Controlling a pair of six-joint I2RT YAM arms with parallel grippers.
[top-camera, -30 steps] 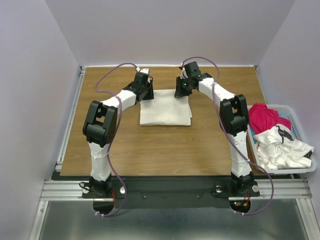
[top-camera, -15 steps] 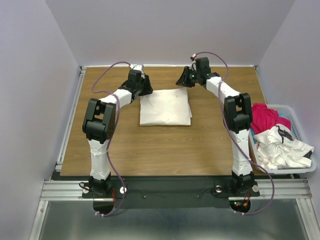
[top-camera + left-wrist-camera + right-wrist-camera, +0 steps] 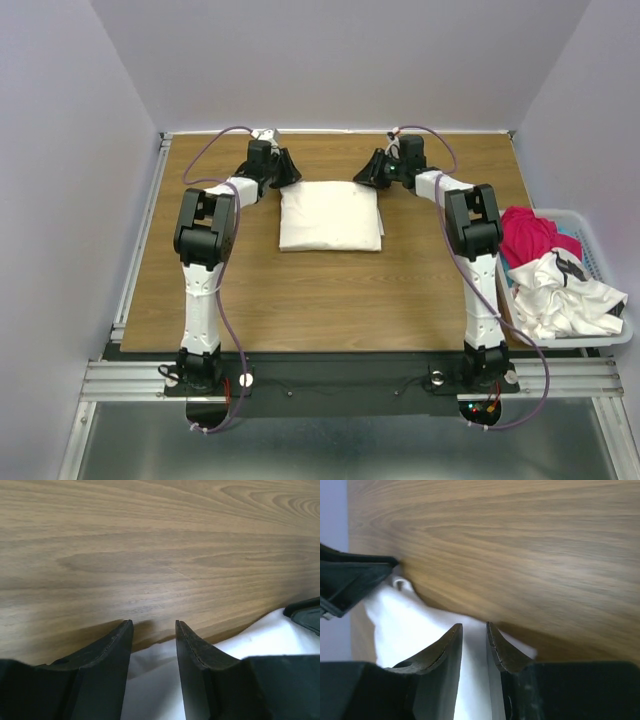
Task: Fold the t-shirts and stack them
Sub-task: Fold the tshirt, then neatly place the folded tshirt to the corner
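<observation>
The plain off-white t-shirt lies folded into a flat rectangle at the table's middle back. My left gripper is low at its far left corner, and my right gripper is low at its far right corner. In the left wrist view my left gripper is open, with its tips over wood just past the shirt's edge. In the right wrist view my right gripper is open with a narrower gap, over the shirt. The magenta-red t-shirt and the white t-shirt with dark markings lie crumpled in the basket.
The white slatted basket stands at the table's right edge, beside the right arm. A metal rail runs along the table's left side. Bare wood lies between the folded shirt and the arm bases.
Both grippers have stayed near the shirt's far corners and come down low at the shirt's far edge. The shirt stays flat.
</observation>
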